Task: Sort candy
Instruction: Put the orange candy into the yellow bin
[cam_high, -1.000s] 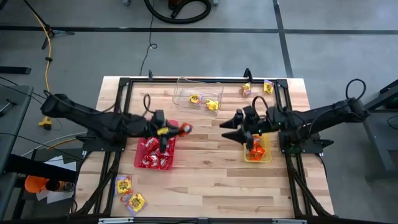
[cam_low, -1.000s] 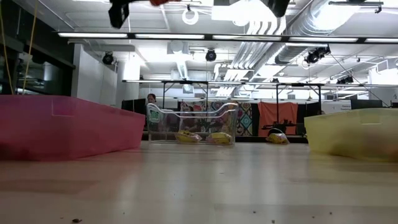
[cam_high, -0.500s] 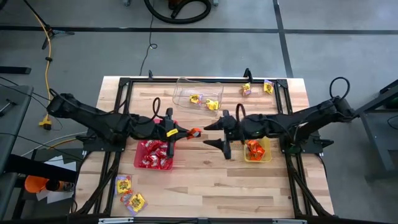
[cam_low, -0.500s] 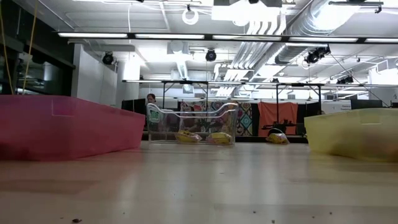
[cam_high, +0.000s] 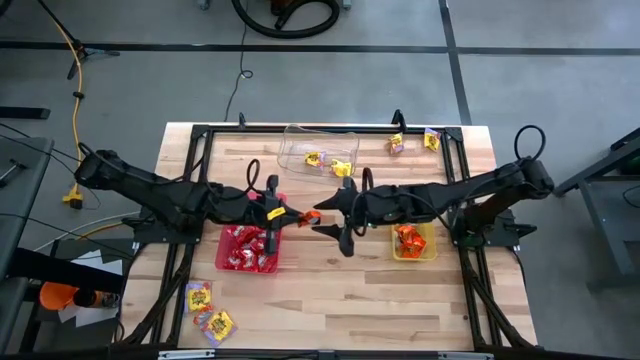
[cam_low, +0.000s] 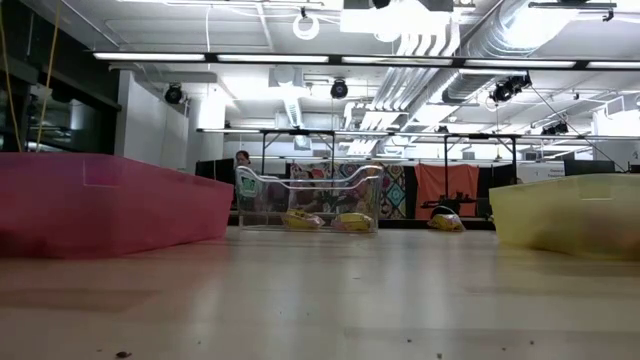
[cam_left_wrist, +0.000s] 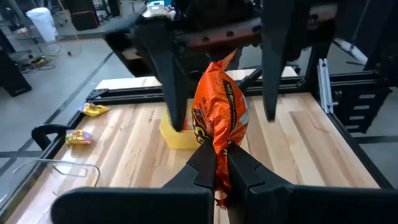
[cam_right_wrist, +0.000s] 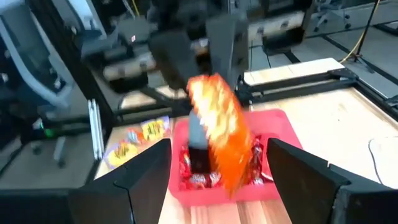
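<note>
Two grippers meet mid-bench above the gap between the red tray and yellow tray. The left gripper has its jaws clamped shut on the lower end of an orange candy, the packet's long axis pointing away toward the right arm. Just beyond it, the right gripper faces back with jaws spread wide on either side of the packet, not touching; judging from this, a handover.
</note>
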